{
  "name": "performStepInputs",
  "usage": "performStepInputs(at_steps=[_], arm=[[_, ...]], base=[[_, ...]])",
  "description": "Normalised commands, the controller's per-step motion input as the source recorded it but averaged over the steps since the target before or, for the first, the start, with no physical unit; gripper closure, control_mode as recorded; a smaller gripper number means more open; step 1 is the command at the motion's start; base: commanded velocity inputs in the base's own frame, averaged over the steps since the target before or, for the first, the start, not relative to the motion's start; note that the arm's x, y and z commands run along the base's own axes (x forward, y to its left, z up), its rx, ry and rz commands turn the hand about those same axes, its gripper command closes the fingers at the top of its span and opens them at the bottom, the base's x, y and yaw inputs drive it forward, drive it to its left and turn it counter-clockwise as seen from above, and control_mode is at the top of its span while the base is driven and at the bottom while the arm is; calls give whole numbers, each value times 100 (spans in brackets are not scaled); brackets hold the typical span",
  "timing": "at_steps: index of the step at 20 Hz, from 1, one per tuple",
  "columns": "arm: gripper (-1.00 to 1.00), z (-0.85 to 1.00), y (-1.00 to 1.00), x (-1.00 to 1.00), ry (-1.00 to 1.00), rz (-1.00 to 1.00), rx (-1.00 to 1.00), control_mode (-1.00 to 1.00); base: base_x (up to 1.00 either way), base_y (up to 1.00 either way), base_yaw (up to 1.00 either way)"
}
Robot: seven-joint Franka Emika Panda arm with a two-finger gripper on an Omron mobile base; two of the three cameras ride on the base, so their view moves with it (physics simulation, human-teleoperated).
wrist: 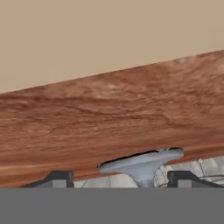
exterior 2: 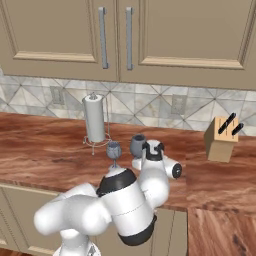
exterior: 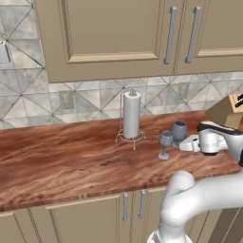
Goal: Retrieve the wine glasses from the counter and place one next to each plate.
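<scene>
Glass is what we look at first: two small grey-blue translucent wine glasses stand on the counter (exterior: 71,161), a long reddish-brown wood-grain worktop under a grey patterned tile backsplash (exterior: 95,99) and beige cabinet doors (exterior: 109,33); the nearer glass (exterior: 165,142) shows a rounded bowl, a thin stem and a flat disc foot, and stands upright just to the right of the paper-towel roll (exterior: 131,115); the second glass (exterior: 179,130) sits just behind it and to its right, its bowl visible, its stem hidden by the robot's hand.

From the right base view we see the same pair, the nearer glass (exterior 2: 114,150) and the second glass (exterior 2: 138,145), with the gripper (exterior 2: 142,161) level with the second one and close against it; the knife block (exterior 2: 220,137) stands well apart to the right.

In the hand view we find a grey disc foot and the start of a stem between the two dark fingertips (wrist: 59,178); the fingers stand widely apart on either side of it with a gap showing on both sides; we cannot tell whether they touch it; the view is rolled, so the wood grain sits above the foot.
</scene>
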Motion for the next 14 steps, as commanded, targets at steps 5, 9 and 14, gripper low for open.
performStepInputs(at_steps=[5, 9, 14], arm=[[-100, -20, 2, 2, 1, 0, 0, -100], [-100, -22, 8, 0, 0, 0, 0, -100], [-100, -20, 18, 0, -7, 4, 2, -100]], base=[[0, 0, 0], [0, 0, 0], [0, 0, 0]])
